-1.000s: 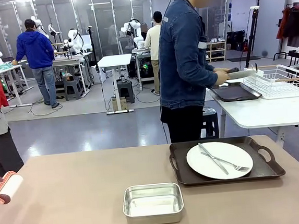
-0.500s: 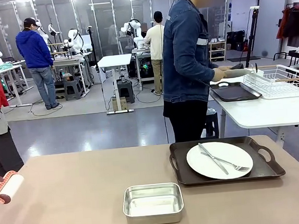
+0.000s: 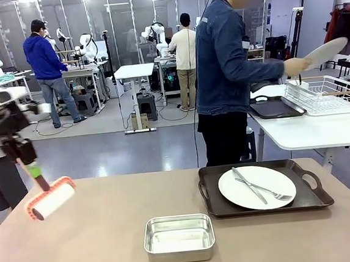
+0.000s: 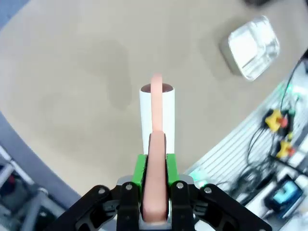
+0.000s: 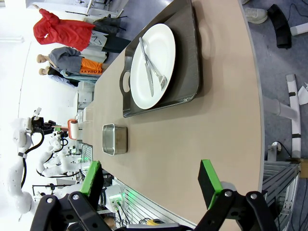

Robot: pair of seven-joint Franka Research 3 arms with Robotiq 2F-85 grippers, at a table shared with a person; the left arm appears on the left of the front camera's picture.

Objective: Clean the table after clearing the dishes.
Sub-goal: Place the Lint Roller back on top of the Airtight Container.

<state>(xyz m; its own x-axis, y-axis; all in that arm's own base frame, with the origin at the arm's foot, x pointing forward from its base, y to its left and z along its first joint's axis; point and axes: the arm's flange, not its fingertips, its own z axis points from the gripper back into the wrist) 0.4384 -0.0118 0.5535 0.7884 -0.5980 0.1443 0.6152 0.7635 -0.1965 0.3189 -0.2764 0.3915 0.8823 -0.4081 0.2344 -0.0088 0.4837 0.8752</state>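
Observation:
On the beige table (image 3: 98, 236), at the right, a dark tray (image 3: 218, 207) carries a white plate (image 3: 256, 187) with a knife and fork. This plate (image 5: 154, 65) also lies ahead of my right gripper (image 5: 151, 178), which is open and holds nothing. My left gripper (image 3: 29, 163) is shut on the handle of a lint roller (image 3: 50, 199), which hangs tilted just above the table's left part. Seen from the left wrist, the white roller (image 4: 156, 110) points away from the left gripper (image 4: 155, 166). A person's hand holds a second white plate (image 3: 324, 52) over a wire rack.
A small steel pan (image 3: 179, 238) sits near the table's front edge, left of the tray, and shows as a steel pan (image 4: 253, 47) from the left wrist. Behind, a white table (image 3: 310, 132) bears the wire rack (image 3: 328, 96) and a second dark tray (image 3: 275, 108). The person stands at the far side.
My left arm has swung in from the left edge, carrying the roller right and over the table. The person has raised a white plate above the wire rack.

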